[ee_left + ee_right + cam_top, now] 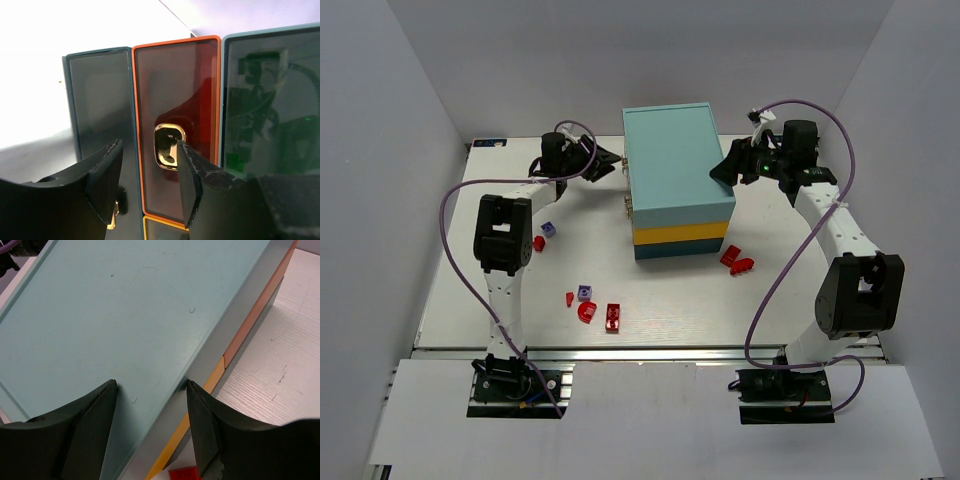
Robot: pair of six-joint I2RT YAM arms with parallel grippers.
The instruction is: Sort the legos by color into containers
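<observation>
Gold handle [169,146] of the orange-framed drawer [175,80] lines up between the open left fingers [105,180]; next, advance, close and pull it open. Open right fingers [95,425] straddle the cabinet [100,315] edge.

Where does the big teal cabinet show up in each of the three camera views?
Top external: the cabinet stands mid-table.
Left wrist: its drawer fronts fill the frame, the orange-framed drawer in the middle.
Right wrist: its light teal top fills the upper left.
Shared landmark: the yellow layer, a band on its near side from above, a strip at its edge from the right wrist.
</observation>
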